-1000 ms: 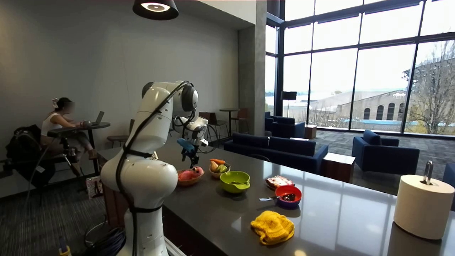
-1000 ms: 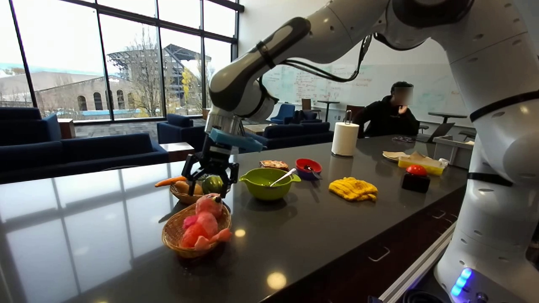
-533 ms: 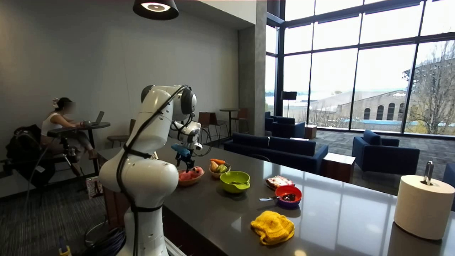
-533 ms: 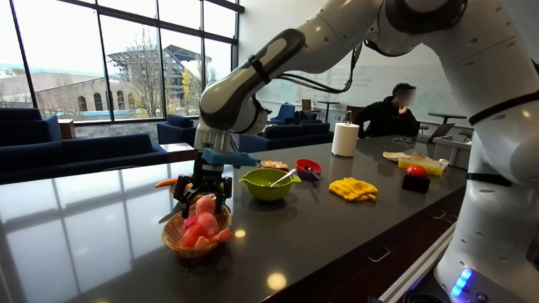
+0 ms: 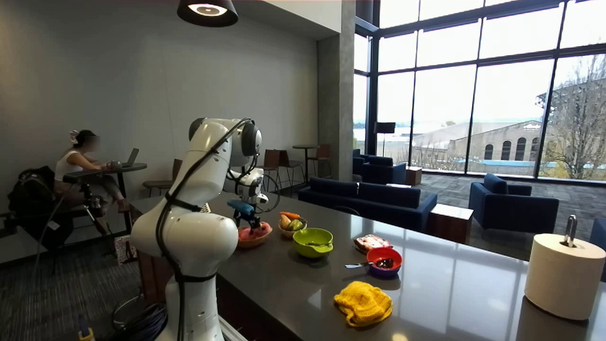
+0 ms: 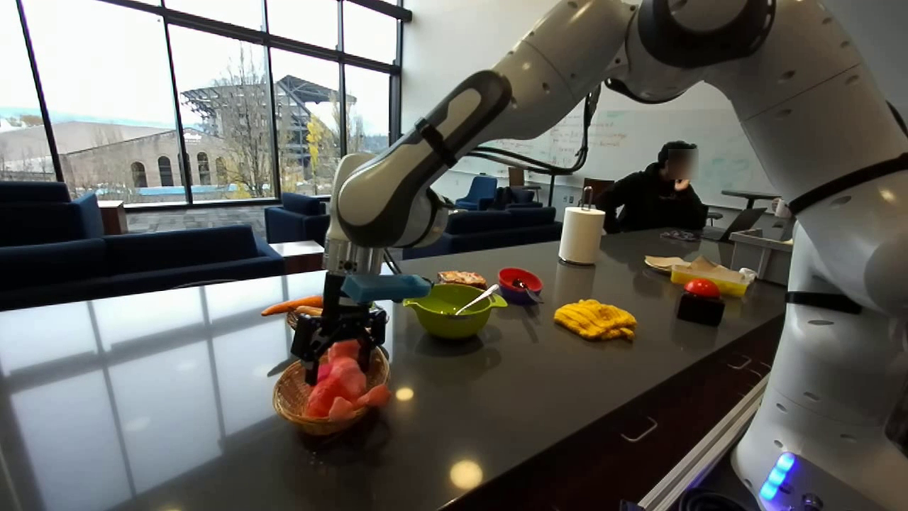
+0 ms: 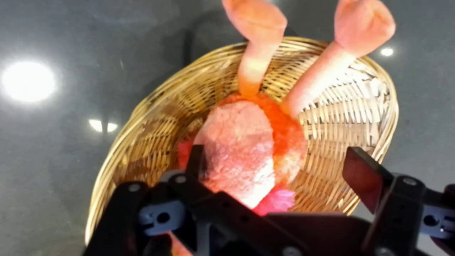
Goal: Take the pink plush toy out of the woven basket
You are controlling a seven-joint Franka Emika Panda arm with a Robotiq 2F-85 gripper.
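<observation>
The pink plush toy (image 6: 342, 383) lies in the oval woven basket (image 6: 292, 408) on the dark counter. In the wrist view, the toy's pale and orange body (image 7: 241, 138) rests inside the basket (image 7: 330, 142), and its two legs hang over the rim. Its head is mostly hidden behind my gripper (image 7: 279, 169). The gripper is open. One finger is close against the toy's side, and the other stands apart from it over the basket wall. In an exterior view, the gripper (image 6: 339, 363) points down with fingers on both sides of the toy's upper body.
A small basket of vegetables (image 5: 289, 227) with a carrot (image 6: 292, 306) stands just beyond. A green bowl (image 6: 454, 323) with a spoon is beside it. Farther along are a red bowl (image 6: 520, 277), a yellow cloth (image 6: 596, 318), a paper towel roll (image 6: 582, 235) and a red button (image 6: 701, 287).
My open gripper has moved from near the vegetable basket toward the woven basket and lowered around the toy's upper body. The toy and basket have not visibly moved.
</observation>
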